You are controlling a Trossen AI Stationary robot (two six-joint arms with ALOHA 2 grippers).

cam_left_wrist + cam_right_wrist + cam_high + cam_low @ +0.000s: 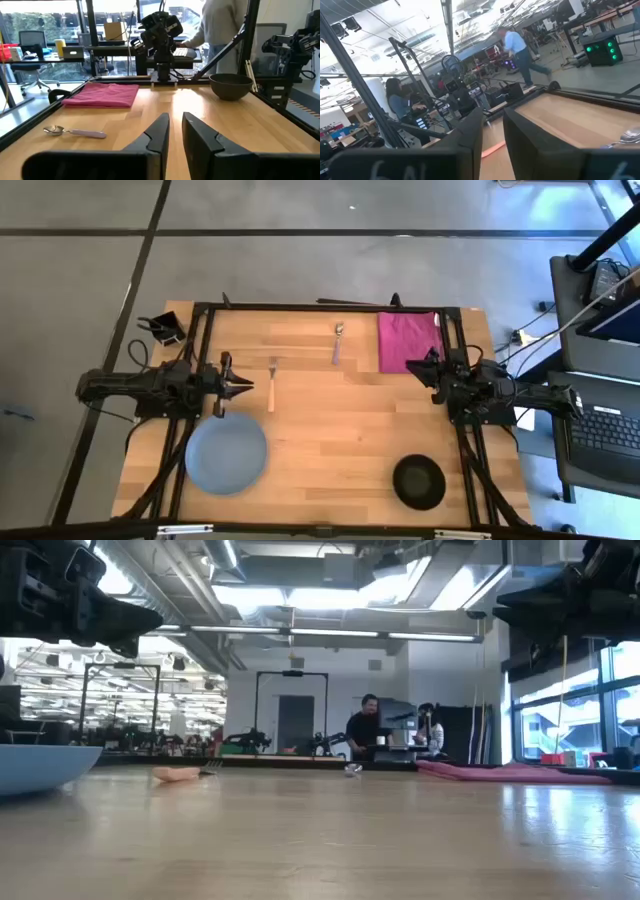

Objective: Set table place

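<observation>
— Where are your hands?

— My left hand [243, 387] hangs over the desk [330, 440] at nine o'clock, fingers a narrow gap apart, holding nothing. My right hand [412, 367] hangs at three o'clock, by the pink cloth [407, 340], fingers slightly apart, empty.

— And the setting?

— Plate [226, 453] at seven o'clock, just below my left hand. Bowl [418, 482] at five. Fork [271, 384] beside my left fingertips, spoon [338, 342] at twelve, next to the cloth.
</observation>
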